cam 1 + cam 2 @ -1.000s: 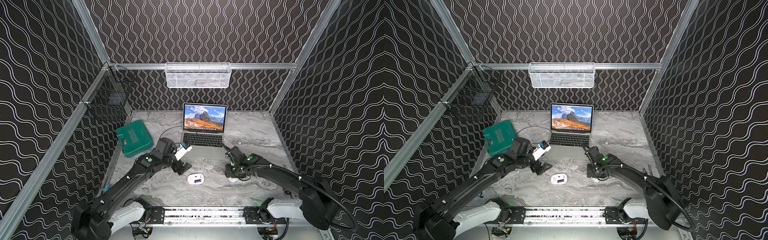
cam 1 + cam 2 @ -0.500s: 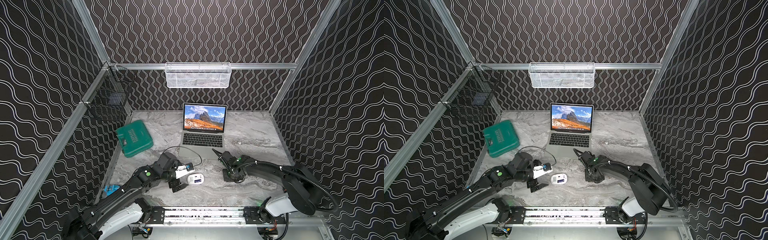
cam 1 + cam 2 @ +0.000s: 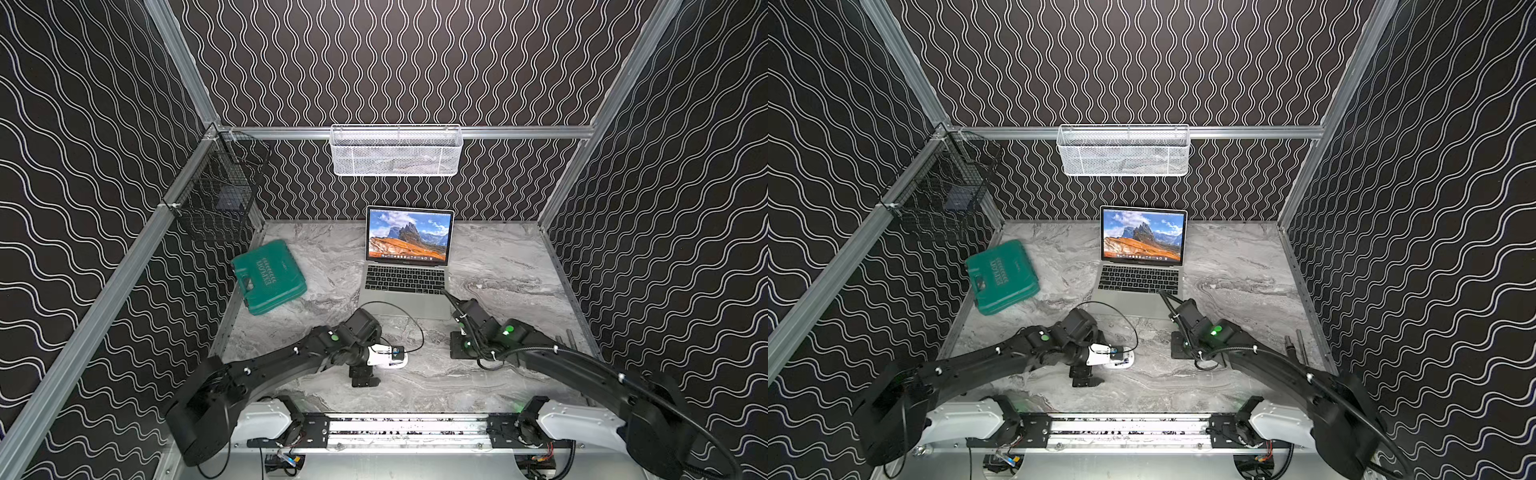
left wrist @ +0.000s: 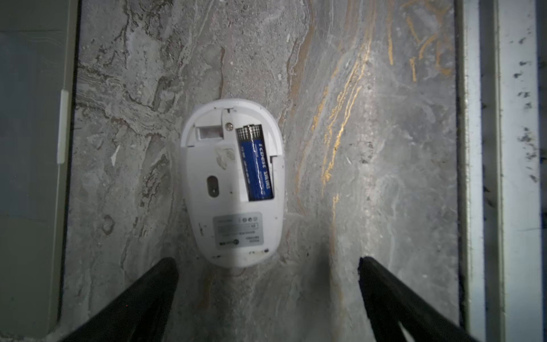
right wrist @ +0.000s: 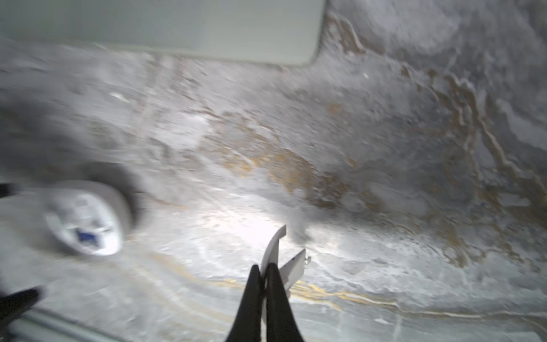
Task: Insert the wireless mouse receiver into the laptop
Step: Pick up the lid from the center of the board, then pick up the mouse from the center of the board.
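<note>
Left wrist view: how does the wireless mouse (image 4: 229, 198) lie?
— Belly up on the near part of the marble table (image 4: 384, 148), in front of the laptop (image 3: 405, 286). Its long axis runs up-down in this view, with the open battery end pointing up.
Any writing?
— White lettering on the blue battery (image 4: 255, 163) and print on the grey label (image 4: 238, 230), neither legible. The shell is white and oval.
Grippers?
— The left gripper (image 4: 267, 262) hangs spread wide over the label end, touching nothing. The right gripper (image 5: 263, 268), right of the mouse, is pinched on a thin white plastic piece (image 5: 273, 245).
</note>
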Robot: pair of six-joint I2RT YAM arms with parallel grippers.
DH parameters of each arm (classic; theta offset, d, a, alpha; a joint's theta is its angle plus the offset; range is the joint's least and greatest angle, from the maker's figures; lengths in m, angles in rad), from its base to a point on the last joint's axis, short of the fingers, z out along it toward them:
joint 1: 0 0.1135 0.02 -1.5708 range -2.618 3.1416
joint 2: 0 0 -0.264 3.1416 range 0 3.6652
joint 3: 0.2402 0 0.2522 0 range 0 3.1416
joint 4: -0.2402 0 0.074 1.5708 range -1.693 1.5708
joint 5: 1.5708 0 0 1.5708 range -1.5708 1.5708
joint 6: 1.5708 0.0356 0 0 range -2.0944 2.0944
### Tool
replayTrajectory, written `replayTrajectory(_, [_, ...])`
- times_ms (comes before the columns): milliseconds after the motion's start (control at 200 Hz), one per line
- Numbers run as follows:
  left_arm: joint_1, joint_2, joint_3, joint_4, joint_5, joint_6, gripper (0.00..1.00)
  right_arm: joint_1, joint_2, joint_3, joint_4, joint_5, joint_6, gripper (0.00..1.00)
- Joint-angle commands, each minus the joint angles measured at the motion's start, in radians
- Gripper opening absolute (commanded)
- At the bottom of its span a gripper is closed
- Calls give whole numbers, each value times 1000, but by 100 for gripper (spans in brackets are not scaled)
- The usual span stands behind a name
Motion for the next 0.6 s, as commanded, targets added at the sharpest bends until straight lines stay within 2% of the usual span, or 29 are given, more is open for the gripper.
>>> replayTrajectory(0, [-3, 38, -2, 100, 27, 25, 99, -5, -38, 1, 29, -74, 25, 0])
replayTrajectory(285, [-5, 127, 4, 141, 3, 70, 98, -39, -104, -49, 94, -241, 1, 0])
replayTrajectory(470, [-4, 191, 15, 162, 22, 79, 76, -97, -164, -85, 97, -296, -12, 0])
replayTrajectory(540, [-3, 211, 18, 175, 30, 80, 71, -121, -185, -103, 104, -319, -13, 0])
replayTrajectory(590, [-4, 219, 23, 178, 34, 79, 62, -135, -199, -116, 114, -348, -18, 0])
